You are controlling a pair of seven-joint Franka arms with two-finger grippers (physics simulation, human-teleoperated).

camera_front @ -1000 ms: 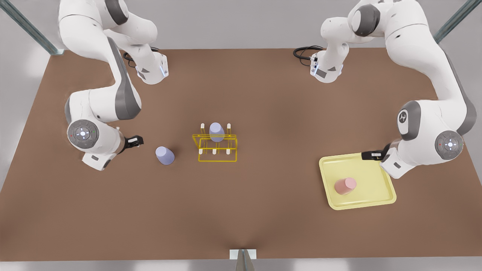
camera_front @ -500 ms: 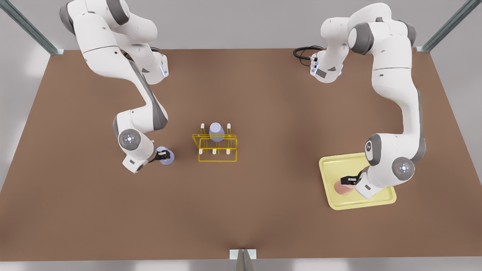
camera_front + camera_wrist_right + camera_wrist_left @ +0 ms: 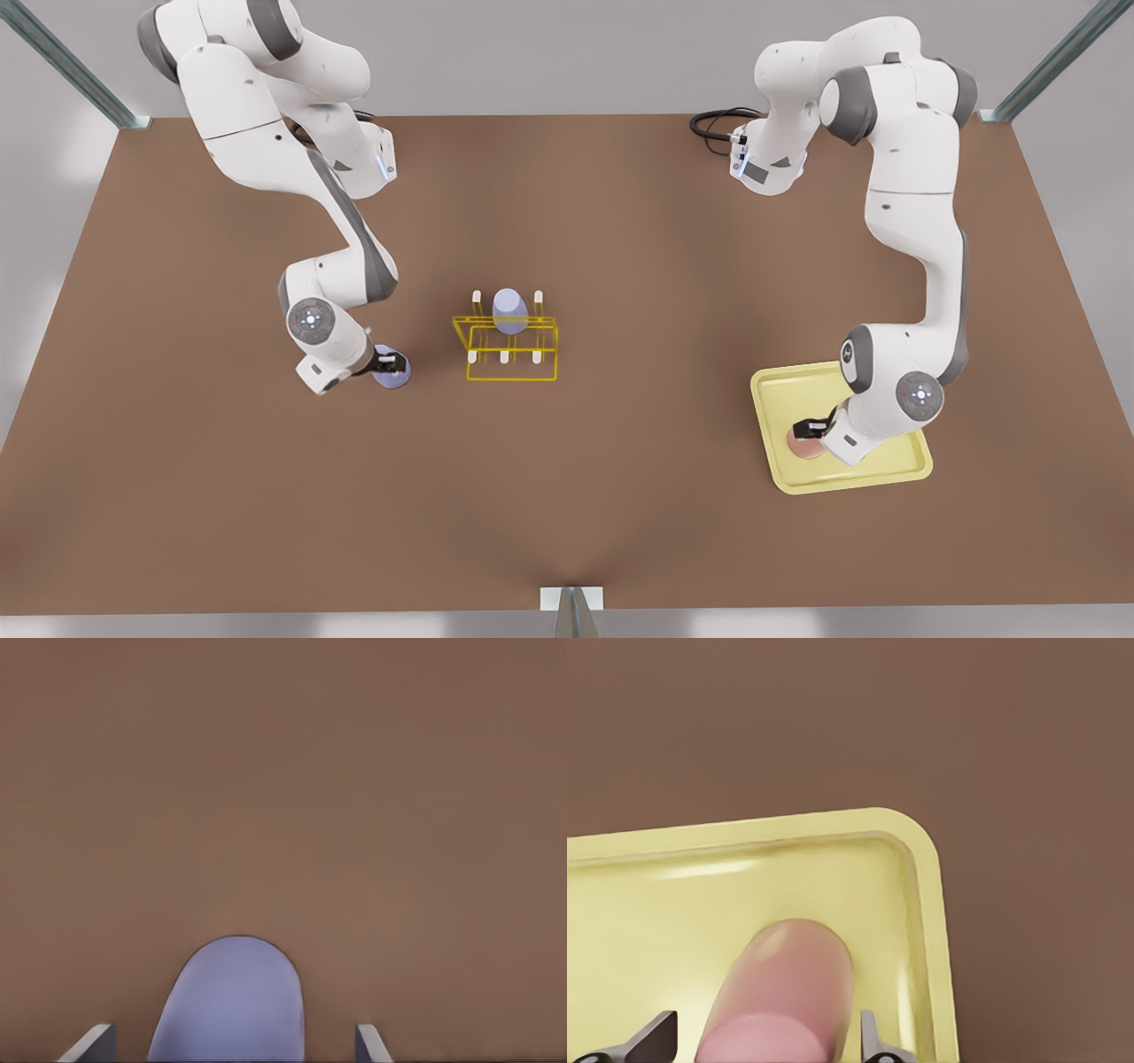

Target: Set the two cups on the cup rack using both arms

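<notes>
On the brown bench (image 3: 620,496) the cup rack (image 3: 507,346) carries one lavender cup (image 3: 509,308). My left pincer (image 3: 811,430) is open around the pink cup (image 3: 780,997) lying in the yellow tray (image 3: 886,474). My right pincer (image 3: 390,361) is open around the second lavender cup (image 3: 230,1001), beside the rack.

Simulated robot test cell: plain brown table (image 3: 620,496), flat grey surround, metal frame struts (image 3: 66,62) at ten and two o'clock, two white arms (image 3: 266,106) bolted on at twelve.
</notes>
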